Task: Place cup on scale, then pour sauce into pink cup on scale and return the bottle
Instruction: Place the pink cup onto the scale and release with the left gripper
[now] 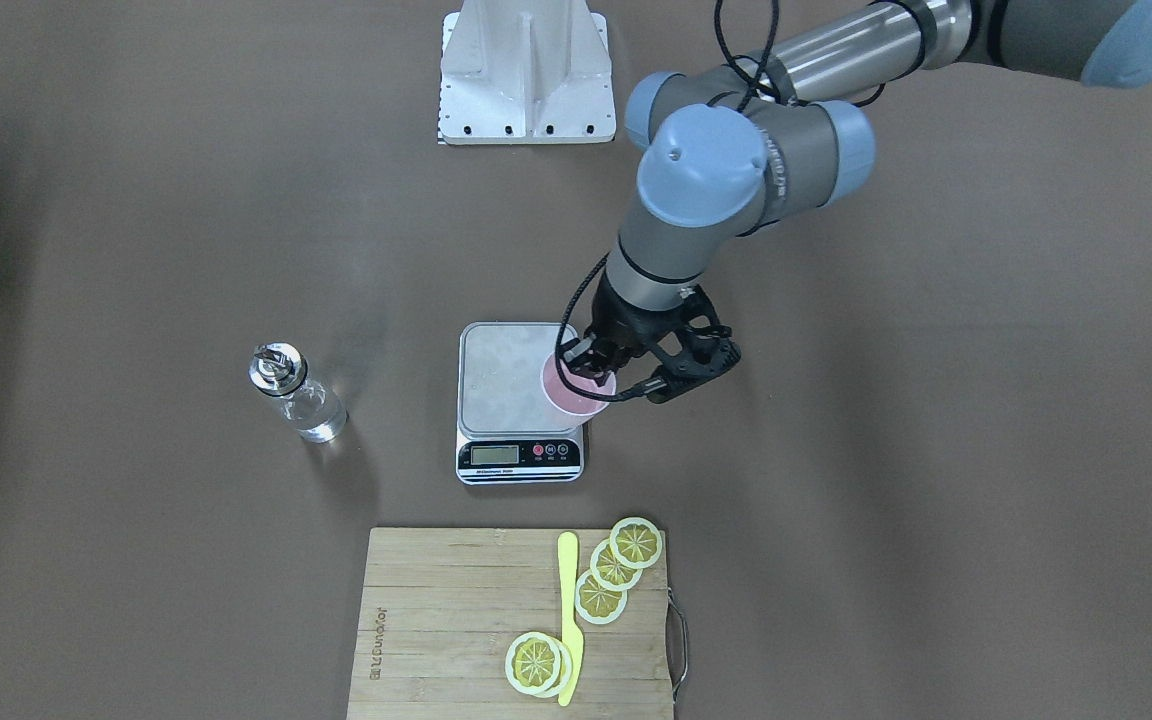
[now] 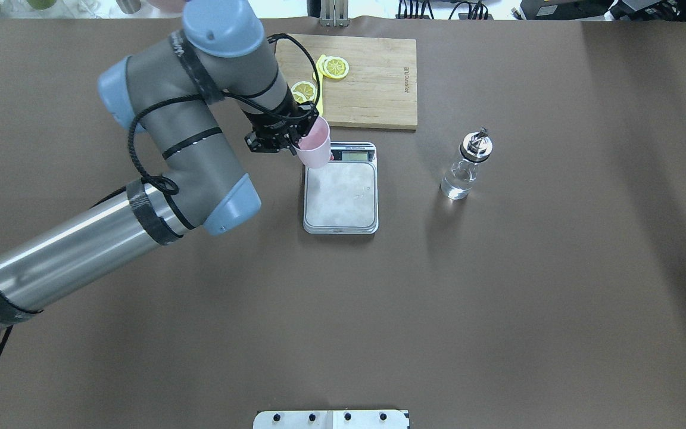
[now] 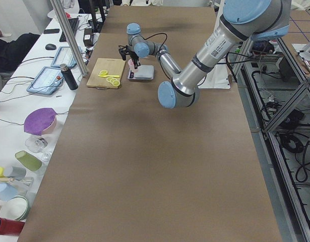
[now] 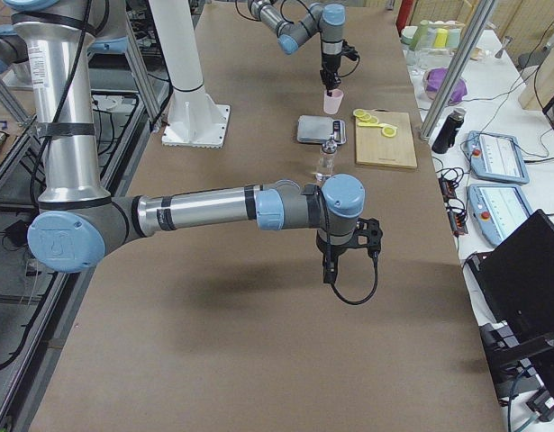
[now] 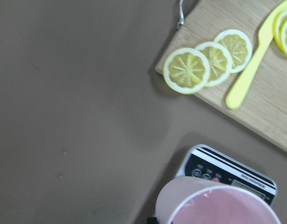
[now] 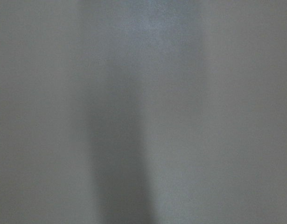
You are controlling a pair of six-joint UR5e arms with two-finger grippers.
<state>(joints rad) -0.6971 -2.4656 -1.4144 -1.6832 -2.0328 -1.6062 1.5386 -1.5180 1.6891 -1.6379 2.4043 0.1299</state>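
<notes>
My left gripper (image 1: pixel 591 366) is shut on the rim of the pale pink cup (image 1: pixel 572 390), which it holds upright. The cup (image 2: pixel 314 148) hangs over the scale's (image 2: pixel 340 190) edge on the left arm's side, near the display end, and looks lifted off the steel platform. In the left wrist view the cup (image 5: pixel 218 205) fills the lower right, with the scale's black strip (image 5: pixel 227 170) behind it. The glass bottle (image 2: pixel 467 167) with clear sauce (image 2: pixel 456 186) stands alone beside the scale. My right gripper (image 4: pixel 329 273) hovers over bare table; I cannot tell whether it is open or shut.
A bamboo cutting board (image 1: pixel 456 620) with lemon slices (image 1: pixel 616 570) and a yellow knife (image 1: pixel 569 610) lies just beyond the scale's display end. The white robot base (image 1: pixel 524 75) stands at the robot's side of the table. Brown table stretches around the bottle.
</notes>
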